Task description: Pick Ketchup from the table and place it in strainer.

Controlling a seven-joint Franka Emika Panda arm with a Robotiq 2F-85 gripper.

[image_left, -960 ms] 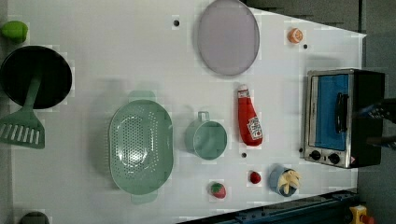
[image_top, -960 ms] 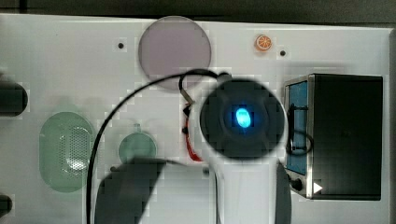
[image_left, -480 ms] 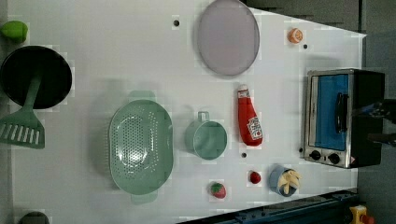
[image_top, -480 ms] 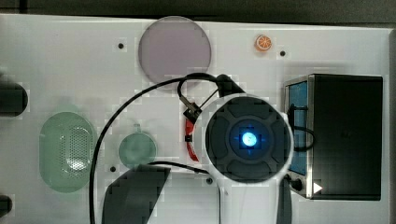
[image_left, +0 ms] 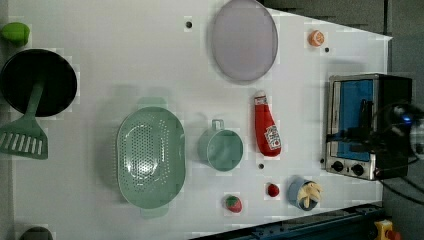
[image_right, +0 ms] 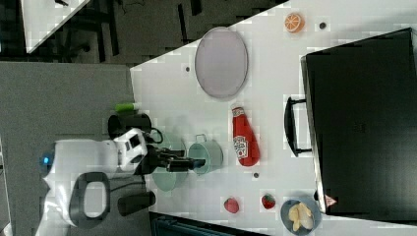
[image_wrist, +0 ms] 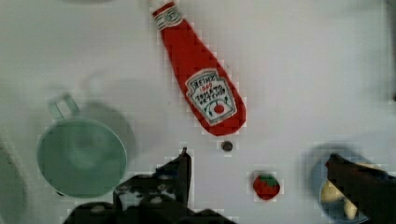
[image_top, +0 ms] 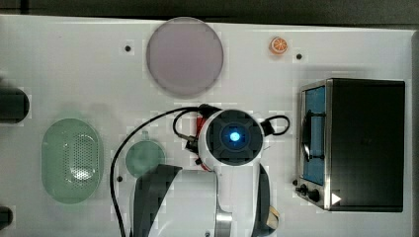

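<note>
One red Ketchup (image_left: 266,128) bottle lies flat on the white bench (image_left: 125,60), cap end toward the greyish-lilac plate (image_left: 243,40) and base end toward a small dark hole in the bench top. In the left view it sits between the round green cup (image_left: 221,148) on the left view's left and the toaster oven (image_left: 361,125) on the left view's right, touching neither. The strainer (image_left: 150,157), pale green and oval with a perforated bottom, stands on the far side of the cup from the bottle, well apart from it, with nothing inside.

The tool (image_wrist: 257,163) is open: in the wrist view its two dark fingers (image_wrist: 180,170) stand wide apart with bare bench, the dark hole and a strawberry (image_wrist: 266,185) between them, and the bottle's base lies just beyond the finger tips, untouched. In the top view the arm's round wrist with its blue light covers most of the bottle, leaving slivers of red at its edge.

Elsewhere in the left view, a second strawberry (image_left: 232,203) and a small red fruit (image_left: 272,189) sit near a blue bowl of pale chips (image_left: 304,193), an orange slice (image_left: 315,38) lies near the far corner, and a black pan (image_left: 37,82) with a green spatula (image_left: 25,137) rests at the left view's left edge.
</note>
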